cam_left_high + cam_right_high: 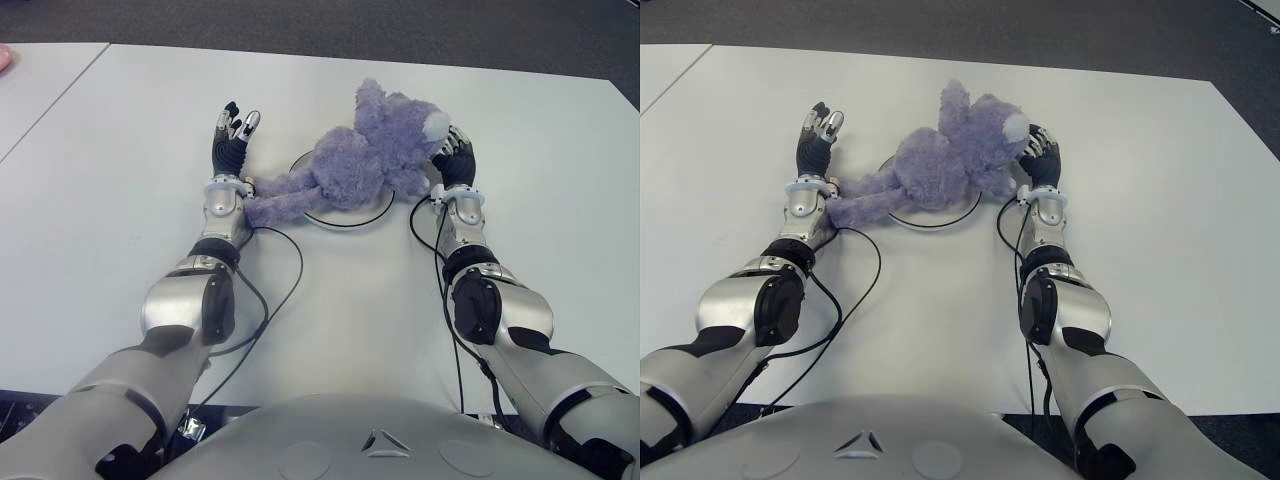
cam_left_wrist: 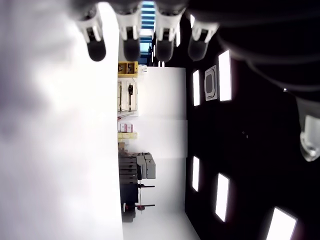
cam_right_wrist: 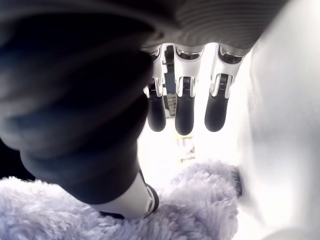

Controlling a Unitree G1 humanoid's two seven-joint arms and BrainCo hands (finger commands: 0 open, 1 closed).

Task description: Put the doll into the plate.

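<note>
A fuzzy purple doll (image 1: pixel 355 160) lies sprawled across a white plate (image 1: pixel 345 222) with a dark rim. Its body covers most of the plate, and its legs trail off toward my left wrist. My left hand (image 1: pixel 233 135) shows just left of the doll's legs, fingers (image 2: pixel 131 40) straight and holding nothing. My right hand (image 1: pixel 455 155) is at the doll's head on the right side. Its fingers (image 3: pixel 183 110) are extended and the thumb presses into the doll's plush (image 3: pixel 200 200) without gripping it.
The white table (image 1: pixel 120 150) stretches wide on both sides. Black cables (image 1: pixel 290 260) loop over it from both wrists toward my body. A seam (image 1: pixel 60 95) separates a second tabletop at the far left, where a small pink object (image 1: pixel 4 58) shows at the edge.
</note>
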